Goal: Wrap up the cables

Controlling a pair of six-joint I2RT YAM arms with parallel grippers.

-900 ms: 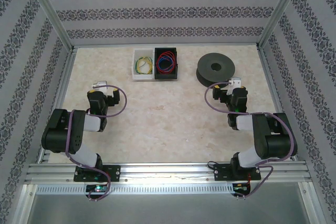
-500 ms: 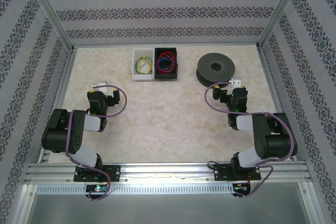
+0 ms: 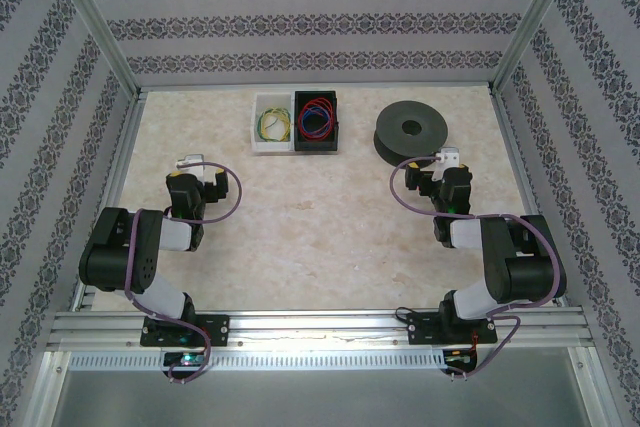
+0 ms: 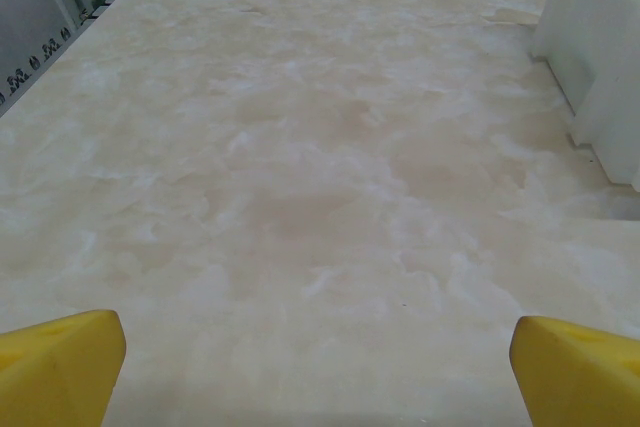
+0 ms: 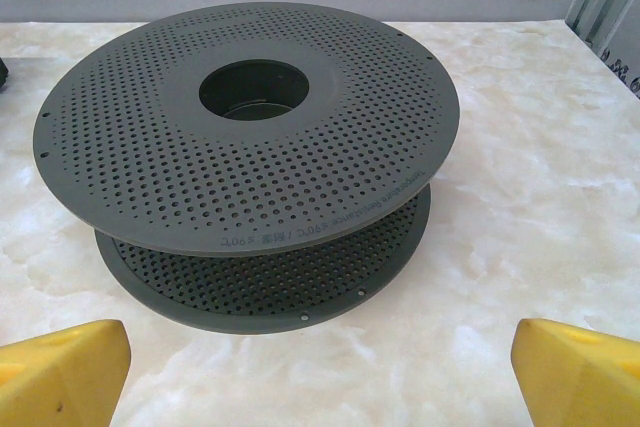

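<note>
**Desk:** Where's the cable?

**Operator:** I see the red wire [image 3: 322,104] as loose loops in the black bin [image 3: 334,132] at the far side of the table [image 3: 300,217], on top of a blue coil [image 3: 311,126]. The white bin [image 3: 256,125] touching its left side holds a yellow-green coil [image 3: 273,125].

**Desk:** And your tools?

**Operator:** Both are released and hold nothing. My left gripper [image 4: 320,362] has its yellow fingertips spread wide over bare marbled tabletop, with the white bin's wall at the right edge of its wrist view. My right gripper [image 5: 320,367] is equally wide and faces the perforated dark grey spool [image 5: 245,127], which lies flat just ahead, apart from the fingertips.
</note>
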